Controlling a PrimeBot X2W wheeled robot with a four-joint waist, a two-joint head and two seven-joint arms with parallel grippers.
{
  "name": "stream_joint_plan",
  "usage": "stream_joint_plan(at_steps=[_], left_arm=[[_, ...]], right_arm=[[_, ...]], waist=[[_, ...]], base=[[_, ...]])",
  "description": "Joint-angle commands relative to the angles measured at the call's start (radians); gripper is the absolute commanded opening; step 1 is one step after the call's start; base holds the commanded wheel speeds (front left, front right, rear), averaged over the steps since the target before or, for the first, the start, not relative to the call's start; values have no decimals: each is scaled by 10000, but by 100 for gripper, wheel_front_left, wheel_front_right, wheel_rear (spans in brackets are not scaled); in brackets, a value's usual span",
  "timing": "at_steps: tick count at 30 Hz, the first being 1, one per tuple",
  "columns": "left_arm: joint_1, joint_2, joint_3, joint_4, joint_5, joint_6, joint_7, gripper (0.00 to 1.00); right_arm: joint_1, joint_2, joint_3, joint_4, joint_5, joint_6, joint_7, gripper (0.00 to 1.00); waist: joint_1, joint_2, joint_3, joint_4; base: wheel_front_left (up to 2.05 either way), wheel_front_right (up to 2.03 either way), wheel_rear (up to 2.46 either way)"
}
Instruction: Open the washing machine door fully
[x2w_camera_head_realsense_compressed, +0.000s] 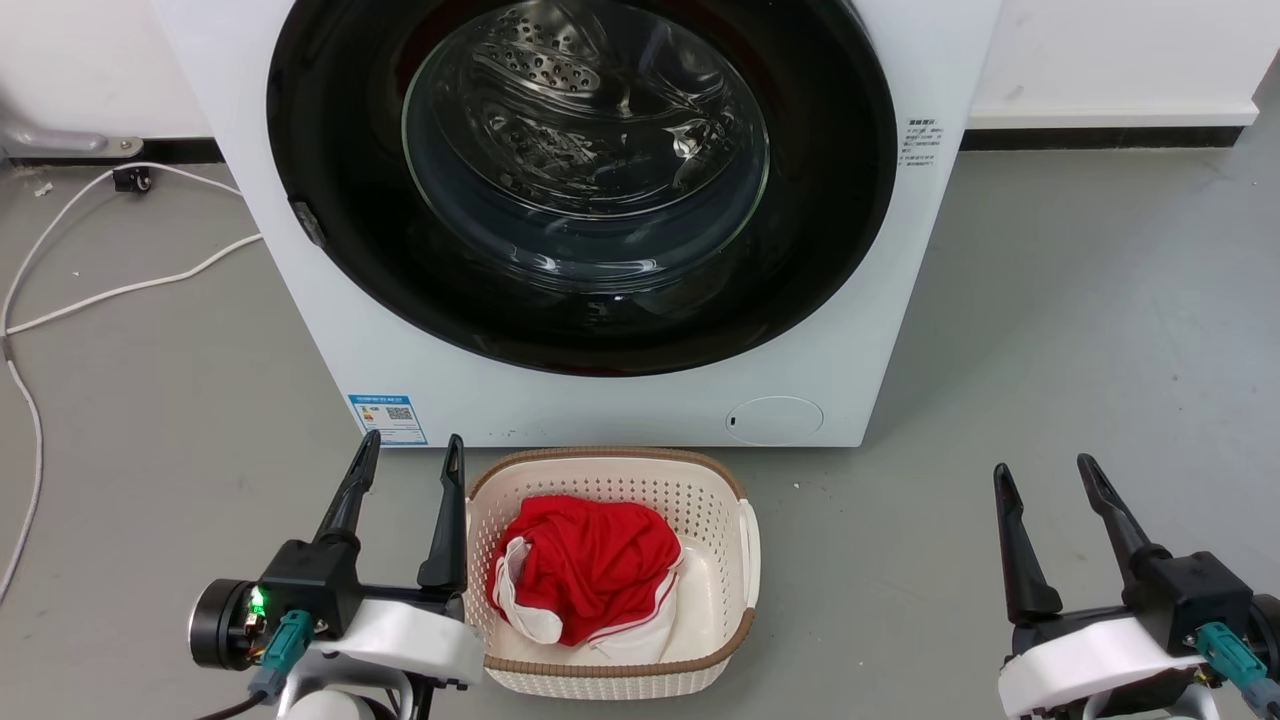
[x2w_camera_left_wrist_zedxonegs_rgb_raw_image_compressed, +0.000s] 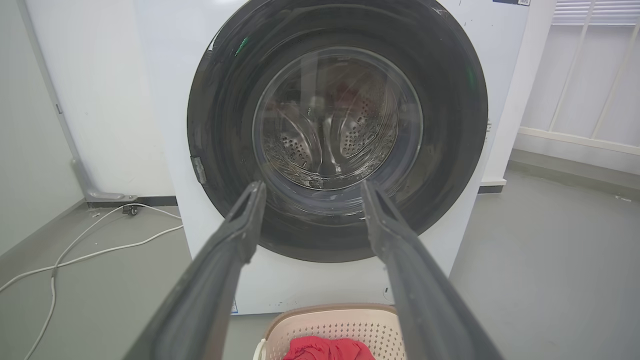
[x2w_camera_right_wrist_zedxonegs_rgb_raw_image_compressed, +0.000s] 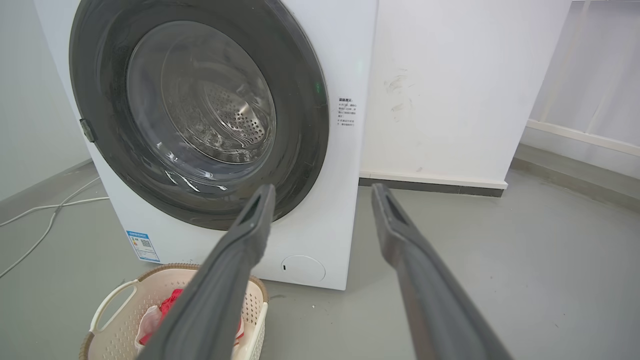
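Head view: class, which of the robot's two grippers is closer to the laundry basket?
The left gripper: it stands right beside the left rim of the cream laundry basket, whereas the right gripper is well apart from it.

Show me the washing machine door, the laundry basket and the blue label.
washing machine door (x2w_camera_head_realsense_compressed: 582, 150), head view, middle of the glass bowl.
laundry basket (x2w_camera_head_realsense_compressed: 610, 455), head view, far rim.
blue label (x2w_camera_head_realsense_compressed: 388, 420), head view, sticker's middle.
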Motion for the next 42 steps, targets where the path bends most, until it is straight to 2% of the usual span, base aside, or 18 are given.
stream_joint_plan(at_steps=[1,7,14,15,16,17,23,27,30,33,35,38,42], left_arm=[[9,-4,-21,-36,193,-13,-78,100],[46,-42,64,-85,576,42,-179,100],[67,-68,84,-52,625,-8,-157,100],[60,-72,87,-45,632,-20,-157,100],[59,-76,89,-46,623,-24,-157,100],[63,-80,90,-43,624,-26,-157,100],[70,-96,144,-69,596,-54,-157,100],[51,-108,142,-80,612,-68,-157,100],[52,-117,150,-106,612,-73,-157,100],[44,-125,147,-118,625,-72,-157,100],[-3,-132,147,-136,614,-84,-157,100],[-139,-136,164,-203,586,-95,-157,100],[-245,-144,210,-290,578,-77,-157,100]], right_arm=[[5,40,0,-3,-191,-6,-74,100],[45,46,12,3,-568,-7,-185,100],[20,45,-47,70,-368,-7,-184,98],[14,45,-43,87,-335,-7,-160,48],[6,45,-35,92,-334,-7,-145,6],[3,45,-37,95,-300,-7,-144,0],[11,45,-52,135,40,-7,-114,0],[-66,37,-143,180,655,-7,-105,0],[-226,32,-344,325,2444,-7,-156,0],[-395,37,-457,648,5301,-5,-192,0],[-663,34,-460,797,7687,-5,-118,0],[-1101,32,-560,955,10607,-5,350,0],[-1681,29,-1065,1007,13511,-5,1167,0]], waist=[[0,0,5,0],[0,0,32,17],[0,0,64,35],[0,0,67,38],[0,0,67,40],[0,0,68,41],[0,0,90,36],[0,0,107,43],[0,0,125,51],[0,0,174,56],[0,0,255,57],[0,0,433,58],[0,0,741,32]], base=[[0,0,0],[0,0,0],[0,0,0],[0,0,0],[0,0,0],[0,0,0],[0,0,0],[0,0,0],[0,0,0],[0,0,0],[0,0,0],[0,0,0],[0,0,0]])
